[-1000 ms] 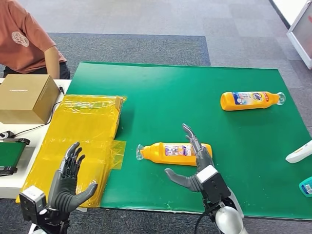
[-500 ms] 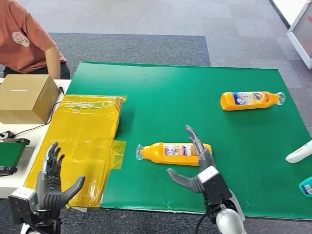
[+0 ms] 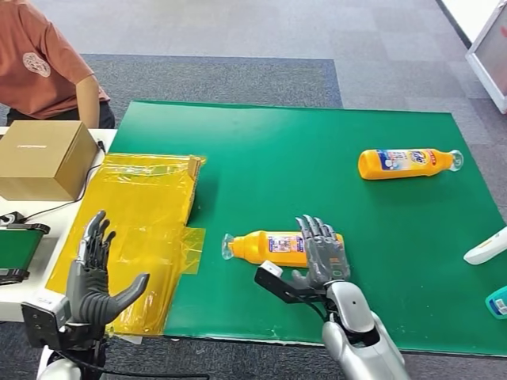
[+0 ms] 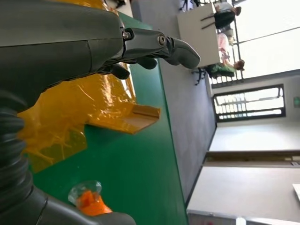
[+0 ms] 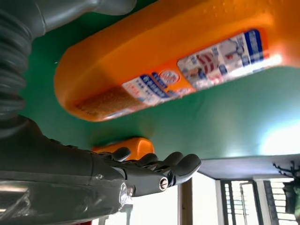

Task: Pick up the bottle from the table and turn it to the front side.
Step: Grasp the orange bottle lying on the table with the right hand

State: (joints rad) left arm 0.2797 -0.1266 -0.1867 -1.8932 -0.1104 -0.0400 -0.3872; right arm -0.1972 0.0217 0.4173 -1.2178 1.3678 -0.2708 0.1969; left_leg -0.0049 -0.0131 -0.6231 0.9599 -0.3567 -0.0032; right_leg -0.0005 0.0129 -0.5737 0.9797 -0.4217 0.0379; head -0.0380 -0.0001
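Head view, right hand (image 3: 320, 257) spread over bottle (image 3: 269, 247), grasp unclear, right wrist view shows label (image 5: 198, 63), left hand (image 3: 93, 277) wide, empty

The orange bottle (image 5: 169, 70) lies on its side on the green mat (image 5: 219, 117) — label showing. The right hand (image 5: 148, 171) hovers just beside it, fingers (image 5: 183, 164) extended.
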